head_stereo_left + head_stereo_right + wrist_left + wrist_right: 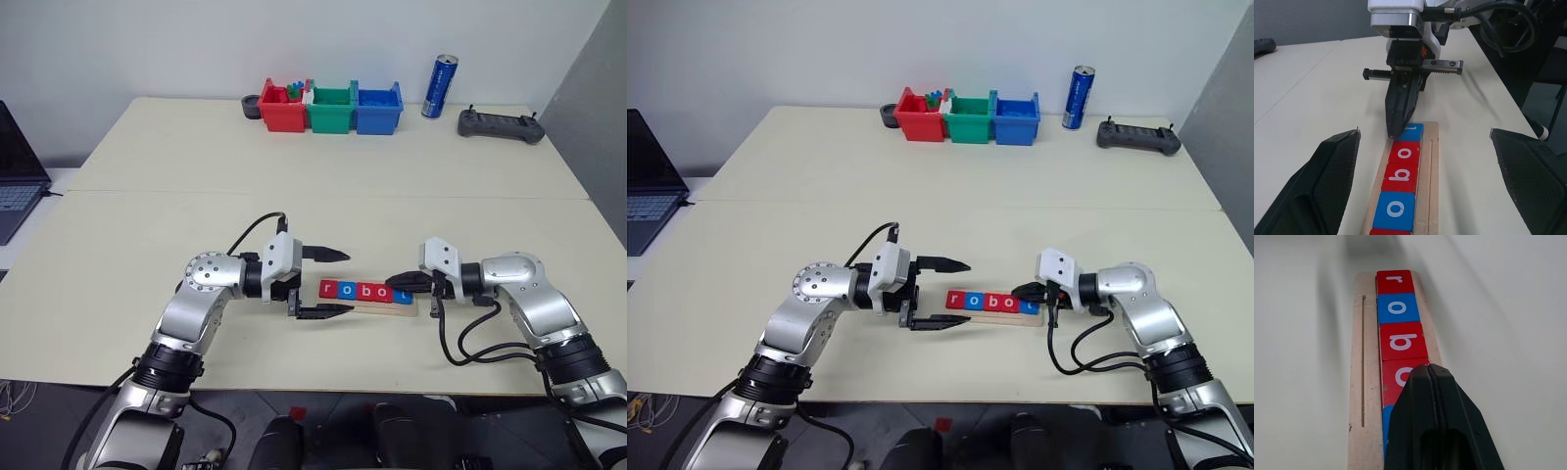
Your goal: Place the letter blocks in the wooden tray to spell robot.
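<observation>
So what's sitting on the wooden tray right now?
On the wooden tray lie the letter blocks: red r, blue o, red b, red o. The shut right gripper covers part of the last blue block, so its letter is partly hidden.

The wooden tray [375,306] is a long pale strip lying flat near the front edge of the surface. The letter blocks [364,291] sit in it side by side, touching: red r, blue o, red b, red o, then a blue one at the end, partly hidden.
</observation>
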Robot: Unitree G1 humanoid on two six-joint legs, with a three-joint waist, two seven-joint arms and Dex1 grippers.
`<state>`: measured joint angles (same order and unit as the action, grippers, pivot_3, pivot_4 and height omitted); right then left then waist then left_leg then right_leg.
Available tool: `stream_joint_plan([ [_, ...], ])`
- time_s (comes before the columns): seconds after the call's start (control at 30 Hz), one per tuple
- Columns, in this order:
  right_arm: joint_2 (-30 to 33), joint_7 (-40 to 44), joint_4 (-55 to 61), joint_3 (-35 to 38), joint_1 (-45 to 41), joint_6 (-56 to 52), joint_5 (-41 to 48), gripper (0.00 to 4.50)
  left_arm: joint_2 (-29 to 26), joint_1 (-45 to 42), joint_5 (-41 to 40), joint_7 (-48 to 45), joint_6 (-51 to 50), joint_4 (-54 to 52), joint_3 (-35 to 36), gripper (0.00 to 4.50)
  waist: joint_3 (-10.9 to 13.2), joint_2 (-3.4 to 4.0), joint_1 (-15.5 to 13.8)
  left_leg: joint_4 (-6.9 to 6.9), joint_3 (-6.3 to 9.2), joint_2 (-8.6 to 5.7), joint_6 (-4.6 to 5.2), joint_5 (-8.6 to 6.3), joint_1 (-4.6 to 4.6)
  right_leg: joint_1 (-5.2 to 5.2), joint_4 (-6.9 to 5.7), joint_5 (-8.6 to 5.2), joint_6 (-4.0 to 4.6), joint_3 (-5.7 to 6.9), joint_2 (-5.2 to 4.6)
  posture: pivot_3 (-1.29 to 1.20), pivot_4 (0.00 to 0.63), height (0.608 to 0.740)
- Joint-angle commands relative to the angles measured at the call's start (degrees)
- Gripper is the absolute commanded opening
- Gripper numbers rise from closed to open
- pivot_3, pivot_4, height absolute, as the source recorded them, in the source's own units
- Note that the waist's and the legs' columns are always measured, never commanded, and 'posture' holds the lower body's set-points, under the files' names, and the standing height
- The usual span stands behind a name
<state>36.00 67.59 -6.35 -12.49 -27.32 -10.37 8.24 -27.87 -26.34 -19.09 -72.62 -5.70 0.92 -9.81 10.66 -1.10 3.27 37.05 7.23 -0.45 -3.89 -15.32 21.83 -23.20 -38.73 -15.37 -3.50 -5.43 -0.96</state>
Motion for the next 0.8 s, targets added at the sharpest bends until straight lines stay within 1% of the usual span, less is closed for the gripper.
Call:
stream_joint_plan([
  [0.03, 0.6, 0.3, 1.7, 0.1, 0.4, 1.6, -0.2, 0.03, 0.1, -0.7, -0.5, 0.3, 0.7, -0.7, 0.3, 4.50, 0.0, 0.00, 0.0, 0.00, 0.00, 0.00, 0.00, 0.00, 0.00, 0.00, 0.00, 0.00, 0.00, 0.00, 0.00, 0.00, 0.150, 0.740],
  [0.27, 2.1, 1.7, 1.4, -0.7, 1.2, 3.1, -1.7, 0.03, 0.0, -0.5, -0.5, 0.3, 0.7, -0.9, 0.4, 4.50, 0.0, 0.00, 0.0, 0.00, 0.00, 0.00, 0.00, 0.00, 0.00, 0.00, 0.00, 0.00, 0.00, 0.00, 0.00, 0.00, 0.150, 0.740],
  [0.47, 2.5, 1.3, 0.2, -0.7, 0.7, 4.2, -2.7, 0.03, 0.0, -0.5, -0.4, 0.3, 0.7, -0.8, 0.3, 4.50, 0.0, 0.00, 0.0, 0.00, -0.01, 0.00, 0.00, 0.00, -0.01, 0.00, -0.01, 0.00, 0.00, 0.00, 0.00, 0.00, 0.150, 0.740],
  [0.63, 2.1, 1.0, 1.5, 0.7, 0.3, 1.9, -0.8, 0.03, 0.1, -0.6, -0.4, 0.4, 0.8, -0.9, 0.3, 4.50, 0.0, 0.00, 0.0, 0.00, 0.00, 0.00, 0.00, 0.00, -0.01, 0.00, -0.01, 0.00, 0.00, 0.00, 0.00, 0.00, 0.150, 0.740],
  [0.7, 3.1, 1.8, 2.6, 2.3, 0.1, -0.2, 1.0, 0.03, 0.0, -0.5, -0.4, 0.3, 0.9, -0.9, 0.3, 4.50, 0.0, 0.00, 0.0, 0.00, 0.00, 0.00, 0.00, 0.00, 0.00, 0.00, -0.01, 0.00, 0.00, 0.00, 0.00, 0.00, 0.150, 0.740],
  [0.8, 5.3, 3.0, 2.8, 3.4, 0.4, -0.5, 1.7, 0.03, 0.0, -0.3, -0.3, 0.2, 1.1, -0.8, 0.2, 4.50, 0.0, 0.00, 0.0, 0.01, 0.00, -0.01, 0.00, 0.00, 0.00, 0.00, -0.01, 0.00, 0.00, 0.00, 0.00, 0.00, 0.150, 0.740],
])
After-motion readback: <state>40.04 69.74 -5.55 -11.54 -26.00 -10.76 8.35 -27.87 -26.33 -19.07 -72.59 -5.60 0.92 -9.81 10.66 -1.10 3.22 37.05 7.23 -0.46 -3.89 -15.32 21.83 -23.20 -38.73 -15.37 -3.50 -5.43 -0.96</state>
